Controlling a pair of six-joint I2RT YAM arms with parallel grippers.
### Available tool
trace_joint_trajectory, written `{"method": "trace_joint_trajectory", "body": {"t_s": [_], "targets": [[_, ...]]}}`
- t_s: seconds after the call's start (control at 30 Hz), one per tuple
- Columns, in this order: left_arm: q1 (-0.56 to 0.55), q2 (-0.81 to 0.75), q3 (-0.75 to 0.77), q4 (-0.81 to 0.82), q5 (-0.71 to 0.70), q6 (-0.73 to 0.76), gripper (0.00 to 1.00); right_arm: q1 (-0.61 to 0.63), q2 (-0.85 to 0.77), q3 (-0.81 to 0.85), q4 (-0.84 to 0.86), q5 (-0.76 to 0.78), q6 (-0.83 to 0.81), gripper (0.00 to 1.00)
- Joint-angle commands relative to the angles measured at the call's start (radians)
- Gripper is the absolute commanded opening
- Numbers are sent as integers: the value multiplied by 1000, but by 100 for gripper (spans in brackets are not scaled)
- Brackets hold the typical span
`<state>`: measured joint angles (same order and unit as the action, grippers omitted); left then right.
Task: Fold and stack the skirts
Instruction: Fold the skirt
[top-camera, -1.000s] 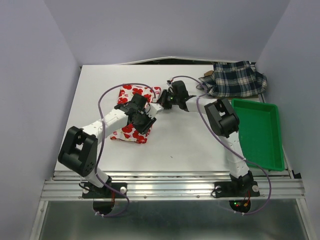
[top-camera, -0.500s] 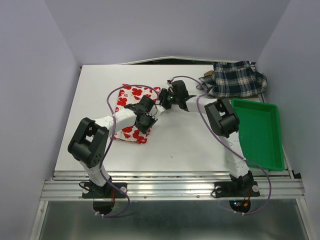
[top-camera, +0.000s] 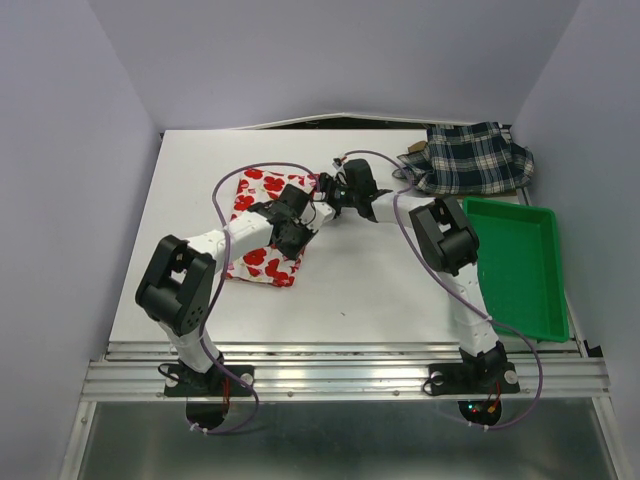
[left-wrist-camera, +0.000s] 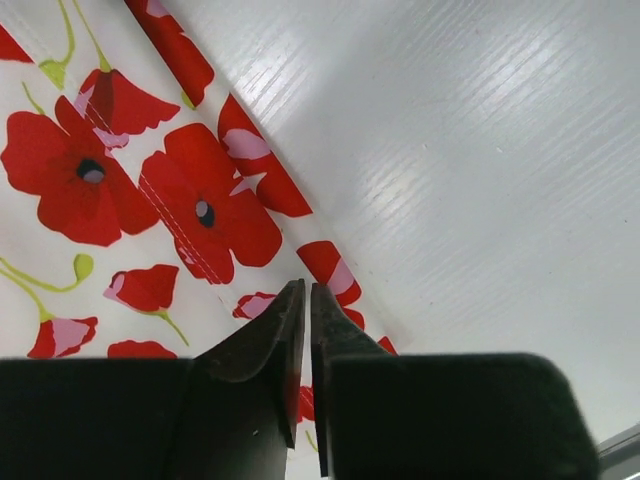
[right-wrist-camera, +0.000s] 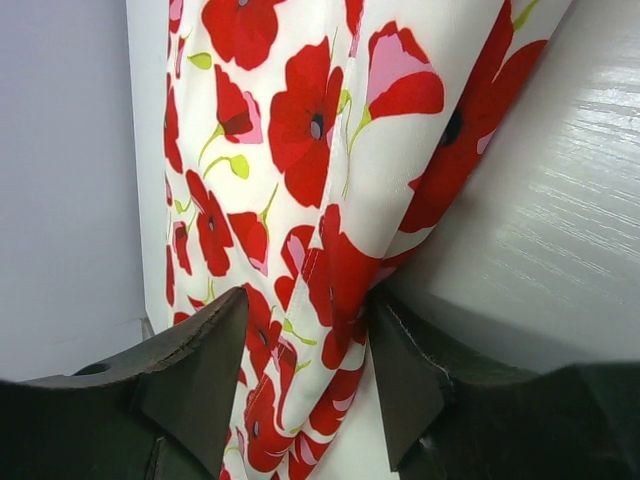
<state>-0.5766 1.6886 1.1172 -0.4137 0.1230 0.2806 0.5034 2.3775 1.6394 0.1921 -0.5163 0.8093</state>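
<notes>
1. The left gripper (left-wrist-camera: 305, 288) is clenched to a thin slit, its tips at the edge of the flowered skirt (top-camera: 258, 262); I cannot tell whether it pinches any cloth.
2. The flowered skirt lies folded on the counter (top-camera: 370, 290), left of centre.
3. The right gripper (right-wrist-camera: 305, 300) is released, its jaws apart on either side of the skirt's far right edge.
4. The plaid skirt (top-camera: 472, 157) lies bunched at the far right corner.
5. A green tray (top-camera: 515, 260) sits just in front of the plaid skirt.

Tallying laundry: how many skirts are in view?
2: the floral skirt left of centre, the plaid skirt at the back right. Tan cloth peeking out beside it may be a third.
</notes>
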Motion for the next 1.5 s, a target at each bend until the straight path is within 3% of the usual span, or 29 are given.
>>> {"method": "trace_joint_trajectory", "body": {"t_s": [0.0, 0.03, 0.1, 0.2, 0.47, 0.77, 1.37, 1.47], "targets": [[-6, -10, 40, -36, 26, -7, 30, -6, 61, -52, -158, 81, -32, 58], [-6, -12, 35, -33, 21, -11, 39, -6, 61, -52, -158, 81, -32, 58], [-11, -7, 24, -28, -3, -15, 44, -6, 63, -50, -158, 79, -32, 58], [-12, 5, 20, -24, -20, -17, 44, -6, 66, -47, -158, 78, -29, 59], [-19, 58, 19, 6, -34, -24, 31, -6, 55, -61, -158, 78, -30, 61], [-19, 49, 32, 21, -52, -52, 0, -6, 55, -73, -158, 72, -30, 64], [-19, 60, 61, 30, 23, -57, 0, -6, 49, -93, -149, 16, -16, 64], [-19, 72, 55, 39, 36, -55, 0, -6, 49, -105, -140, -16, -12, 60]]}}
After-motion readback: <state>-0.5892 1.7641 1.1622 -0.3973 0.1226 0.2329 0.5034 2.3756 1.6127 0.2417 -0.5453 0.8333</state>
